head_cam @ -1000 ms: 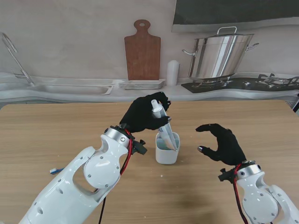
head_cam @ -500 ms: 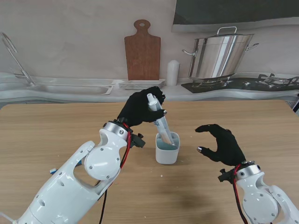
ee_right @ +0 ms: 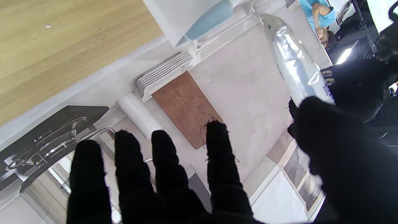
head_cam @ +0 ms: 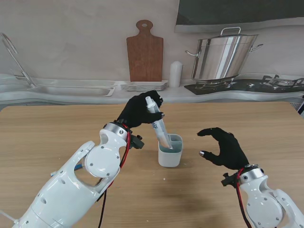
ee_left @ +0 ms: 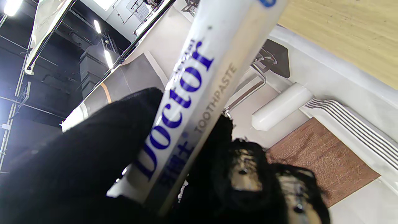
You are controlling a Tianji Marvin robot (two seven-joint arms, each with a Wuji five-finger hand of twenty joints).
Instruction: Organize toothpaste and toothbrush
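The left hand (head_cam: 138, 110) was closed around the upper part of the tube (head_cam: 157, 124), holding it tilted so that its lower end sat inside the cup (head_cam: 169, 153); the high grip kept the fingers clear of the rim. The cup stood mid-table (head_cam: 47, 133), within reach of both arms. The right hand (head_cam: 223, 147) held nothing, fingers apart and curled, poised just right of the cup, probably to steady it if it tipped. A blue-tipped thing (head_cam: 56, 174) beside the left arm might have been the brush; too small to be sure
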